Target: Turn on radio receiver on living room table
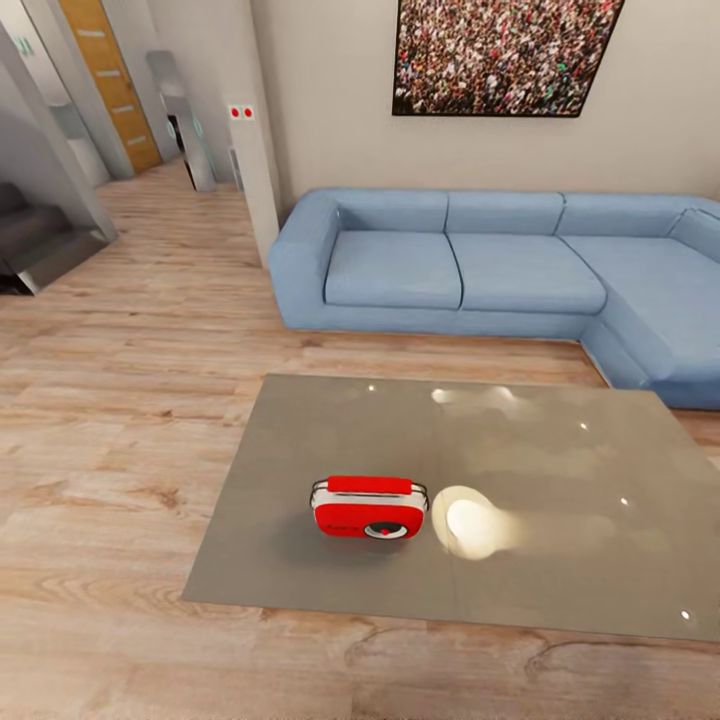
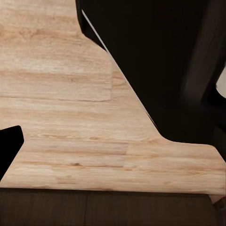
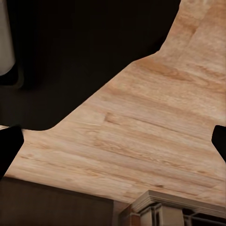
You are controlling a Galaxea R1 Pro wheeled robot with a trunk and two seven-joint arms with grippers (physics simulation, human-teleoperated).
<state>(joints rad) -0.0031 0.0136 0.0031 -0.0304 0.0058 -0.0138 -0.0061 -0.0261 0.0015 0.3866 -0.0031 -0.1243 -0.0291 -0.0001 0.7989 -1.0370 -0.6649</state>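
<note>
Radio receiver: there it is in your head view, the red radio receiver (image 1: 369,508), upright on the low grey surface (image 1: 560,470), white-silver trim at both ends, thin handle across the top, round dark dial on the front face turned toward you.
Where on the surface: toward the near left part of the top, well in from the edges, with a soft shadow under it and to its left.
Glare: a bright oval reflection (image 1: 472,524) sits just to the right of the radio on the glossy top, with smaller glints scattered farther back.
Room: you're looking at the living room, with light wood plank floor (image 1: 120,420) all round the surface, the blue sectional sofa (image 1: 500,275) behind it against the beige wall, and the big crowd photo (image 1: 500,55) hanging above.
Far left: a hallway with a wooden door (image 1: 108,80), a white pillar carrying two small red marks (image 1: 241,113), and dark steps at the edge.
Left fingers: in your left wrist view one dark fingertip (image 2: 9,146) pokes in at the edge over the plank floor, beside a large dark part of the robot's body; with one tip showing, you cannot tell whether they are apart or together.
Right fingers: in your right wrist view two dark fingertips (image 3: 8,146) sit at opposite edges, wide apart, nothing between them but plank floor (image 3: 141,136).
</note>
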